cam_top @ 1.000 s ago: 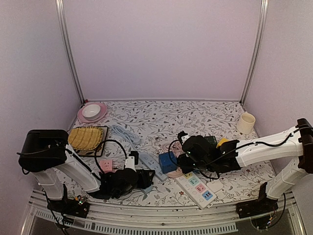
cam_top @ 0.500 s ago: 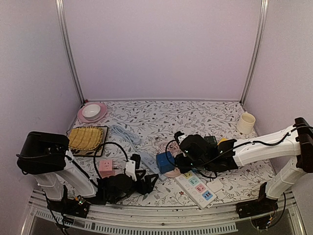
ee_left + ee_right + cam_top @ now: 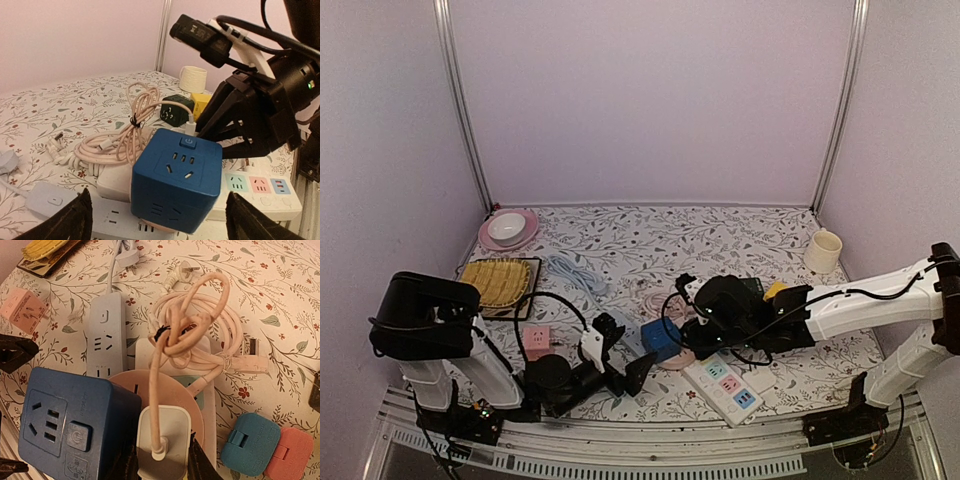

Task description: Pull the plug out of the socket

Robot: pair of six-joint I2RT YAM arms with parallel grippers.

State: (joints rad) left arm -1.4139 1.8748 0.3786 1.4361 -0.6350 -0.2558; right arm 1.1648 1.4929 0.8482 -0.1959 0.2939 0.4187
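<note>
A white plug [image 3: 162, 440] on a pink cable [image 3: 195, 325] stands against the side of a blue cube socket [image 3: 70, 425], over a round pink base [image 3: 200, 400]. My right gripper [image 3: 162, 462] is shut on the plug, one finger on each side. In the top view it [image 3: 695, 338] sits just right of the cube [image 3: 660, 338]. My left gripper [image 3: 157, 195] is open, its fingers [image 3: 65, 220] wide on both sides of the blue cube [image 3: 177, 182] and not touching it. The plug [image 3: 191, 127] shows behind the cube's far edge.
A white strip with coloured sockets [image 3: 725, 380] lies right of the cube and a grey strip [image 3: 106, 335] left. Teal [image 3: 250, 444] and pink [image 3: 295, 452] adapters, green [image 3: 176, 110] and yellow [image 3: 202, 102] cubes, a cup [image 3: 823, 251], a pink cube [image 3: 536, 338], a basket [image 3: 495, 282] and a plate [image 3: 508, 229] stand around.
My left gripper has moved right toward the blue cube and now has its fingers spread around it. My right gripper stays shut on the plug, almost unmoved.
</note>
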